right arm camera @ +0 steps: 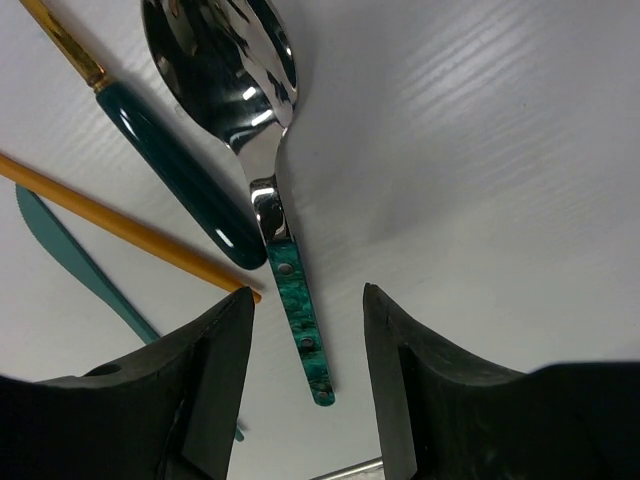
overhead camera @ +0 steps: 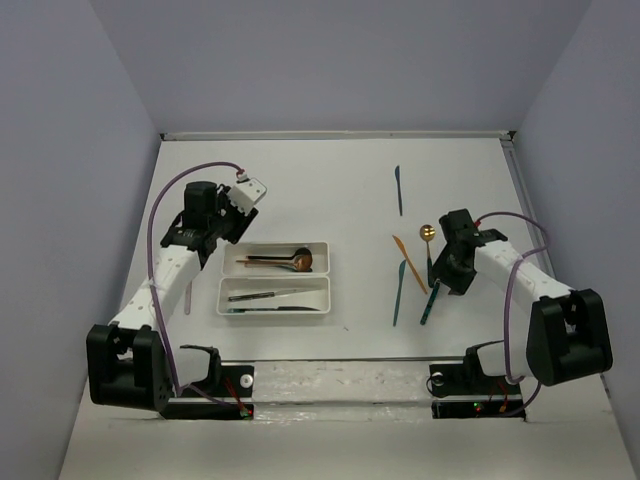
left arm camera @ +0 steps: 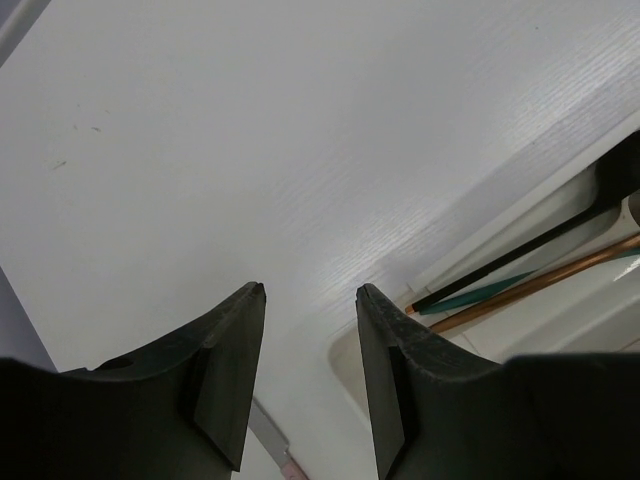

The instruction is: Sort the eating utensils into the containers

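Two white containers sit side by side mid-table, the far one (overhead camera: pixel 236 250) holding spoons and the near one (overhead camera: pixel 324 284) holding knives. Right of them lie loose utensils: a dark teal knife (overhead camera: pixel 398 190), an orange knife (overhead camera: pixel 408 262), a gold spoon (overhead camera: pixel 427 234), a teal knife (overhead camera: pixel 399 292). My right gripper (overhead camera: pixel 438 285) is open low over the table, its fingers on either side of the green handle of a silver spoon (right arm camera: pixel 300 330) without touching it. My left gripper (left arm camera: pixel 310 290) is open and empty, raised just beyond the far container's left corner (left arm camera: pixel 350 370).
A pink-handled knife (overhead camera: pixel 187 298) lies left of the containers, and its blade (left arm camera: pixel 268 438) shows under my left fingers. Beside the silver spoon lie the dark teal handle (right arm camera: pixel 180 170), the orange knife (right arm camera: pixel 120 225) and the teal knife (right arm camera: pixel 70 265). Walls enclose the table.
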`<state>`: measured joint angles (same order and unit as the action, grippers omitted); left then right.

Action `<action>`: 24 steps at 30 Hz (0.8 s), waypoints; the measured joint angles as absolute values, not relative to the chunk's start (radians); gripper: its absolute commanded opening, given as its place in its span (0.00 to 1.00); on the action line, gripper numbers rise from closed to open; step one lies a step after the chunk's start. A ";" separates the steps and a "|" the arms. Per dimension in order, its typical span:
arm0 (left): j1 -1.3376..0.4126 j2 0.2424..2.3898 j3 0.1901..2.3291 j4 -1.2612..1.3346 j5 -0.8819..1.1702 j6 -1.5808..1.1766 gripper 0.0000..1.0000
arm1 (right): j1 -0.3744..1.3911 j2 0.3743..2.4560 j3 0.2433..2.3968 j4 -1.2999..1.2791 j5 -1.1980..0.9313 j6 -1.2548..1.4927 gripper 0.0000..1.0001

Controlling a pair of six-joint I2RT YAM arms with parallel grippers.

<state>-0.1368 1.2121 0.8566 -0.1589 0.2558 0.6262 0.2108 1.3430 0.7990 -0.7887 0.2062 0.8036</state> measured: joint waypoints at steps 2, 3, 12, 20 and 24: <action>-0.136 1.197 0.845 -0.156 0.263 0.626 0.54 | 0.211 1.309 0.766 -0.786 0.190 0.807 0.52; -0.135 1.191 0.842 -0.157 0.266 0.626 0.54 | 0.211 1.294 0.752 -0.785 0.180 0.809 0.52; -0.135 1.168 0.842 -0.145 0.286 0.627 0.54 | 0.211 1.344 0.699 -0.741 0.126 0.809 0.50; -0.133 1.166 0.842 -0.144 0.296 0.627 0.54 | 0.211 1.381 0.706 -0.733 0.127 0.797 0.27; -0.129 1.162 0.842 -0.141 0.302 0.627 0.54 | 0.211 1.390 0.712 -0.736 0.127 0.785 0.12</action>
<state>-0.1291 1.1618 0.8417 -0.1410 0.3023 0.6266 0.2108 1.3895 0.7124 -0.7361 0.1272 0.7849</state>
